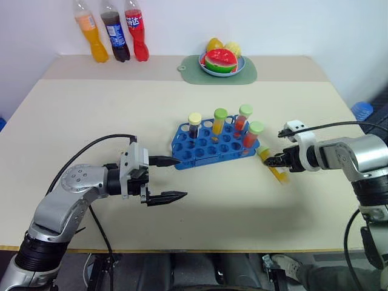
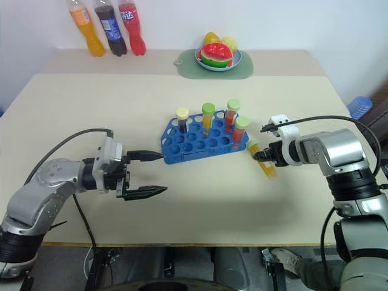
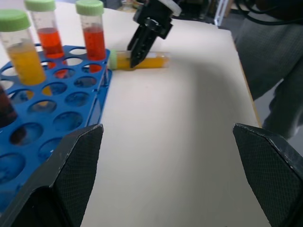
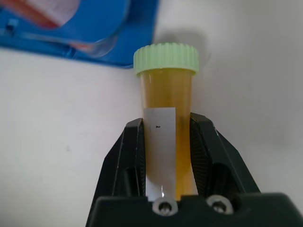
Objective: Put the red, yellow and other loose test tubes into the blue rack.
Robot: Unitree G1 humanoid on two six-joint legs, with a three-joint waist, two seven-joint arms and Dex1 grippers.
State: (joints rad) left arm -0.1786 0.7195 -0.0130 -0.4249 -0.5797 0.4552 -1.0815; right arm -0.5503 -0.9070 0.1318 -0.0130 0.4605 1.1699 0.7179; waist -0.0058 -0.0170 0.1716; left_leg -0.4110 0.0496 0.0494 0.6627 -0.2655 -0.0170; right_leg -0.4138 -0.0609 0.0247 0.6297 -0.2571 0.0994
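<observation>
Right gripper [image 4: 166,142] clamping yellow tube [image 4: 166,94]

the yellow tube's [image 4: 166,127] lower end stuck out past the right gripper's [image 4: 166,142] fingers [image 4: 124,156]. the mark on its white label [image 4: 158,151] was too small to read. the blue rack [image 3: 52,118] was cut off by the left wrist view's edge, as were the soda bottles' [image 1: 112,33] tops in the left eye view.

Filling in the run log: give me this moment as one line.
right gripper: shut on yellow tube, lying on table beside blue rack | left gripper: open, empty | rack: four tubes upright
</observation>
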